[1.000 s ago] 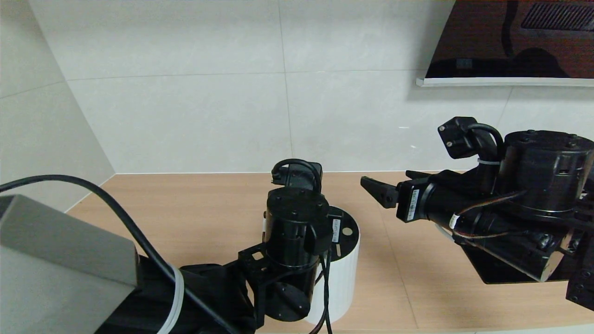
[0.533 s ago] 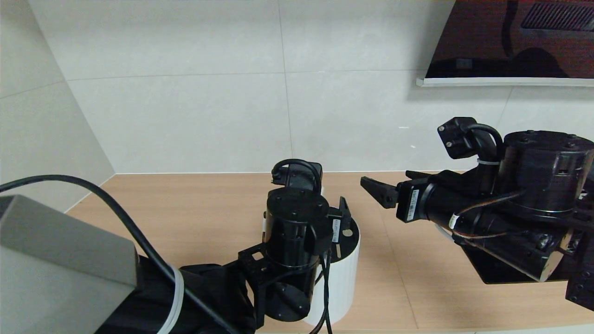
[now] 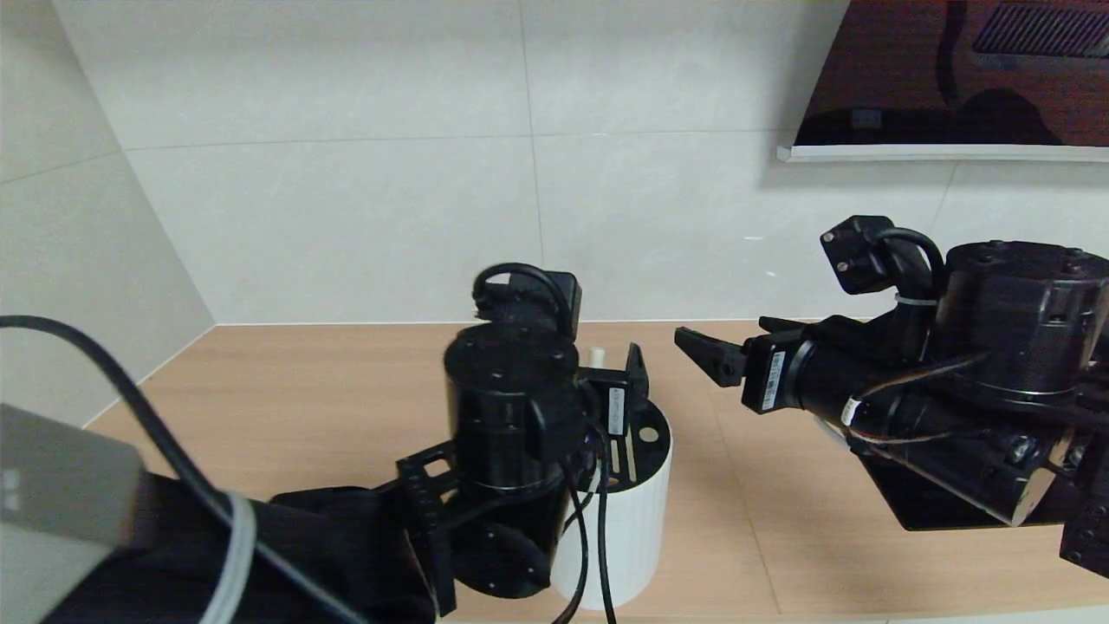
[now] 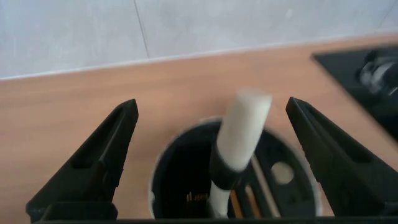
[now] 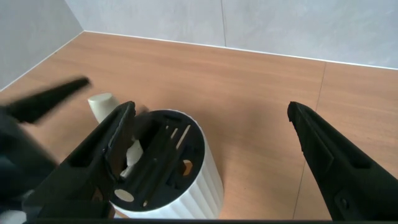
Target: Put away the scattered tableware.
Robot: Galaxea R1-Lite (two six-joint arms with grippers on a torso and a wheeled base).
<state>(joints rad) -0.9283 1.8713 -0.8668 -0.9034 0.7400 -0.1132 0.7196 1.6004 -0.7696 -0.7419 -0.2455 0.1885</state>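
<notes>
White and ribbed, the holder (image 3: 637, 520) stands on the wooden counter (image 3: 346, 390), near 6 o'clock in our head view. In the last half second our left arm went up a little, still over the holder's black top. Before that it sat low over the holder and hid what was inside. Now we can see a white handle (image 4: 245, 124) poking up out of the holder. We cannot tell what kind of tool it is, because its lower end is down inside.

Our left gripper (image 4: 211, 107) is spread wide, with 1 finger on each side of the handle and not touching it. It holds nothing. So we think this piece has been let go and is put away.

Our right gripper (image 5: 211, 111) waits at 3 o'clock from the holder, a bit apart from it. It has not moved. Its fingers are wide apart too, with nothing between them.

We think 1 piece is done. Next we would lift the left arm clear without bumping the handle, then look for more tableware.
</notes>
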